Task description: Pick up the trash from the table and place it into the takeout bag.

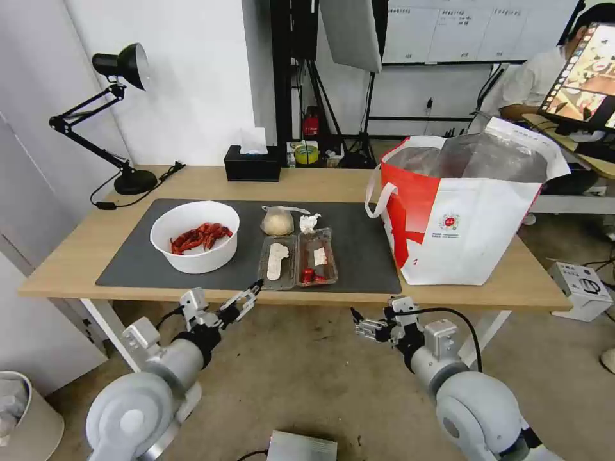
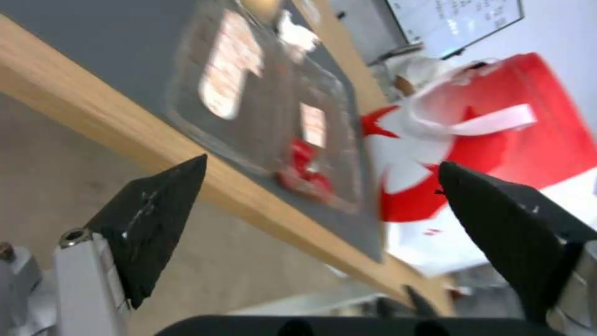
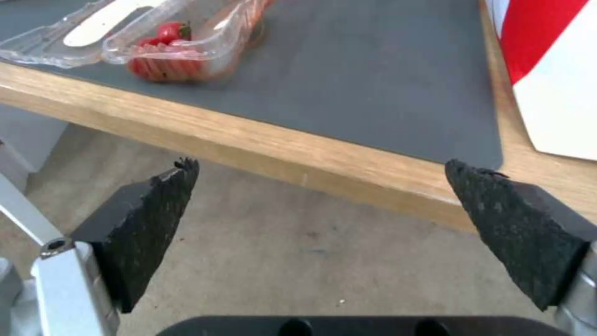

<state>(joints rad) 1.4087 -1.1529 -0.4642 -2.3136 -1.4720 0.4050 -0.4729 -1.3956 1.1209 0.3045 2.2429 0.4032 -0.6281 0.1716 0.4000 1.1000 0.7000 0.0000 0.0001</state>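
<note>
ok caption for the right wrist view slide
Open right gripper below the light-wood table edge, facing the clear plastic food box.

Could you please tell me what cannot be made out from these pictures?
- Takeout bag interior: in the head view, foil lining and front wall hide its contents.
- Clear food box: left wrist view blurs its scraps.
- Bowl: its near wall hides how deep the shells lie.
</note>
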